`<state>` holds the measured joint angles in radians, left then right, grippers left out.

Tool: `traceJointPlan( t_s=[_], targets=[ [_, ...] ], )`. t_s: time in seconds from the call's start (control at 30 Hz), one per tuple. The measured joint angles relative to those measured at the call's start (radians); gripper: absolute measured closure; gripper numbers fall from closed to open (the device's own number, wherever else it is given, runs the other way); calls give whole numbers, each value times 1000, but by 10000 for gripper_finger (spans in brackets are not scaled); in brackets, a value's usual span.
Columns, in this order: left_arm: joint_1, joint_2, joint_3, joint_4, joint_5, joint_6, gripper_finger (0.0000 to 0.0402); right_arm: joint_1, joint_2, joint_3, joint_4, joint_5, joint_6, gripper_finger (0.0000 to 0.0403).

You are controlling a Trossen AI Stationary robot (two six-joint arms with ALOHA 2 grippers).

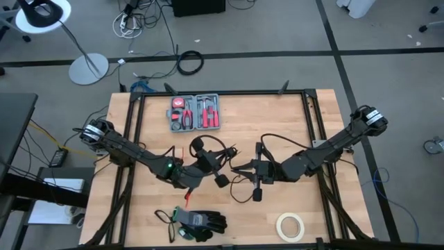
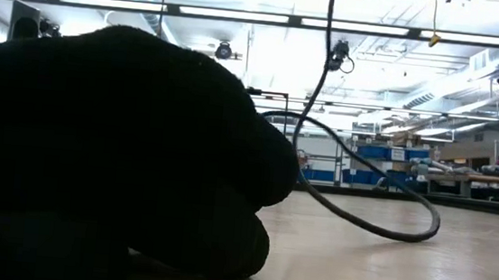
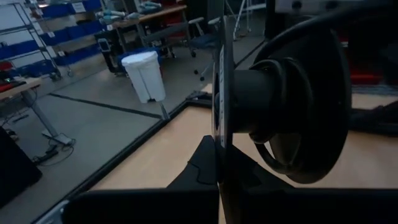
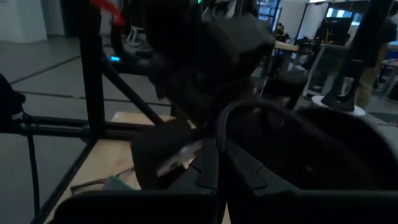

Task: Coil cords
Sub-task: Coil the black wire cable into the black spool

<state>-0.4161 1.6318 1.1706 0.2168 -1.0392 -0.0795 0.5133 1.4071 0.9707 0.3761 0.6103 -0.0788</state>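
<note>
Wooden surface [image 1: 305, 139] holds black gloves [image 1: 201, 222] and a tape roll [image 1: 291, 226] near. In the middle, 2 pincers meet, left pincer [image 1: 208, 161] and right pincer [image 1: 239, 169], both closed on the black cord [image 1: 220, 165]. Far back lies a tool case [image 1: 195, 112].

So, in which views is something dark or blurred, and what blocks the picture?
Low view: a black glove close to the lens fills the left half as a dark mass, with bright ceiling lights behind. Left wrist view: the nearby black cord is soft, dim. Right wrist view: dark and blurred close up. High view: evenly lit and clear.
</note>
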Motion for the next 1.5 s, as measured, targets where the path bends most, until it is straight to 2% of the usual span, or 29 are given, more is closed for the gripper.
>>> traceJointPlan(
  t_s=[0.17, 0.4, 0.5, 0.57, 0.8, 1.1, 1.33, 1.5],
  targets=[
    [12, 0, 0, 46, 6, 23, 402, -11, 0, 0, 4, -4, -1, 397],
    [36, 0, 0, 108, 89, 24, 402, -75, -1, 0, -76, -46, 60, 397],
    [36, 0, 0, 145, 100, 37, 402, -97, -1, 0, -109, -106, 95, 397],
    [36, 0, 0, 183, 113, 57, 402, -103, -1, 0, -128, -110, 110, 397],
    [24, 1, 0, 262, 140, 109, 402, -70, -7, 0, -233, 26, 109, 396],
    [-3, 2, 0, 224, 140, 97, 402, -1, -94, 2, -440, 285, 112, 393],
    [-9, 2, 0, 159, 129, 68, 402, 40, -181, 2, -466, 400, 74, 393],
    [-10, 1, 2, 154, 127, 69, 402, 62, -217, 0, -453, 423, 54, 392]
  ],
)
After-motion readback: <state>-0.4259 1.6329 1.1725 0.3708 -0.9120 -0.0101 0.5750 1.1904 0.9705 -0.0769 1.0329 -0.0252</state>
